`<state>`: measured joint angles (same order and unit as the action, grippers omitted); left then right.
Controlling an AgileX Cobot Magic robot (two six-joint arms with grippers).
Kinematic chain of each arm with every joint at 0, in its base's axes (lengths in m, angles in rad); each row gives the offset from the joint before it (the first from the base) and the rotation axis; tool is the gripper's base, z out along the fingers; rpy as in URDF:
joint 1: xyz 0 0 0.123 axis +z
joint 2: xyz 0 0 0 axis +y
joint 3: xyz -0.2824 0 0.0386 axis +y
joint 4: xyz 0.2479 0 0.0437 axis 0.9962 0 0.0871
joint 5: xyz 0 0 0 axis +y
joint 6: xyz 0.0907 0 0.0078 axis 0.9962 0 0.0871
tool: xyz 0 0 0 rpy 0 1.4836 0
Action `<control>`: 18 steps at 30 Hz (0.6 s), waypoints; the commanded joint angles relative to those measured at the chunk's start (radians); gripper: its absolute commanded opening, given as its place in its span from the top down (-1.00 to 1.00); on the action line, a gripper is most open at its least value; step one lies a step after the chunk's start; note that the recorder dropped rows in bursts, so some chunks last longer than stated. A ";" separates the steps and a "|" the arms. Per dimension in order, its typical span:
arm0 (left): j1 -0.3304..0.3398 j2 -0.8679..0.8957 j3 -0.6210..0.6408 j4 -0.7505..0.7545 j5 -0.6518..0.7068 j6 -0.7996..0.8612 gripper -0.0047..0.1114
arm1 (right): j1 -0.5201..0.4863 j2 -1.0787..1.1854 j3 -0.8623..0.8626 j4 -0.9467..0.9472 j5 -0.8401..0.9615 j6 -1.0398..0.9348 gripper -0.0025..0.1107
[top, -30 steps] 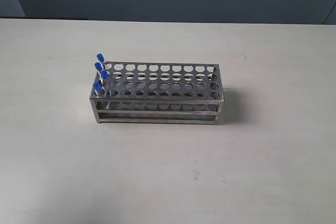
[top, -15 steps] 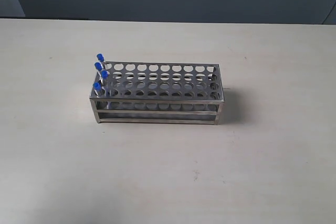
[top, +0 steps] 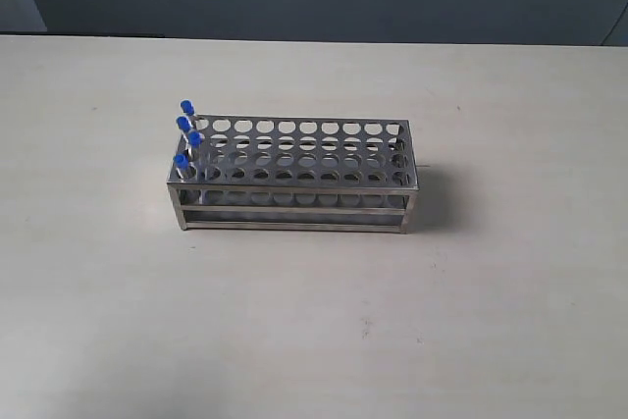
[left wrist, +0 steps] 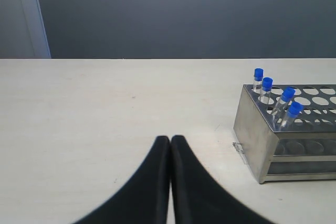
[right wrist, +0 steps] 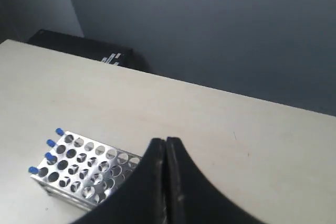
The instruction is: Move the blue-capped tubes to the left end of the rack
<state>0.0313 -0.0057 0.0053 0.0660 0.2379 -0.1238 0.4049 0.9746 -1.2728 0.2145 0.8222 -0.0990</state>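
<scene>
Already four tubes [top: 194, 138] fill the left end of the rack [top: 294, 169], clear of the worktop's [top: 491, 321] edges. Left fingers [left wrist: 157, 182] and right fingers [right wrist: 181, 182] sit pressed together, empty; nothing seems left to move.

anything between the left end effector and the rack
No, just bare table between the shut left end effector and the rack, seen in the left wrist view.
</scene>
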 commanded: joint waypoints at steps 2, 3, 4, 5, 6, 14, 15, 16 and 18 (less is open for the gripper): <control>-0.006 0.006 -0.005 0.002 -0.007 0.001 0.90 | -0.278 -0.381 0.649 0.365 -0.407 -0.285 0.97; -0.006 0.006 -0.005 0.002 -0.007 0.001 0.90 | -0.309 -0.455 0.760 0.397 -0.468 -0.309 0.97; -0.006 0.006 -0.005 0.002 -0.007 0.001 0.90 | -0.340 -0.551 0.900 0.428 -0.588 -0.320 0.97; -0.006 0.006 -0.005 0.002 -0.007 0.001 0.90 | -0.356 -0.616 0.996 0.450 -0.666 -0.320 0.97; -0.006 0.006 -0.005 0.002 -0.007 0.001 0.90 | -0.365 -0.704 1.105 0.495 -0.806 -0.320 0.97; -0.006 0.006 -0.005 0.002 -0.007 0.001 0.90 | -0.369 -0.975 1.273 0.361 -0.788 -0.339 0.97; -0.006 0.006 -0.005 0.002 -0.007 0.001 0.90 | -0.369 -0.975 1.273 0.333 -0.774 -0.342 0.97; -0.006 0.006 -0.005 0.002 -0.007 0.001 0.90 | -0.369 -0.975 1.273 0.325 -0.765 -0.342 0.97; -0.006 0.006 -0.005 0.002 -0.007 0.001 0.90 | -0.369 -0.975 1.273 0.308 -0.763 -0.344 0.97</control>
<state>0.0313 -0.0057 0.0053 0.0660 0.2379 -0.1238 0.0414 0.0067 -0.0048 0.5687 0.0426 -0.4302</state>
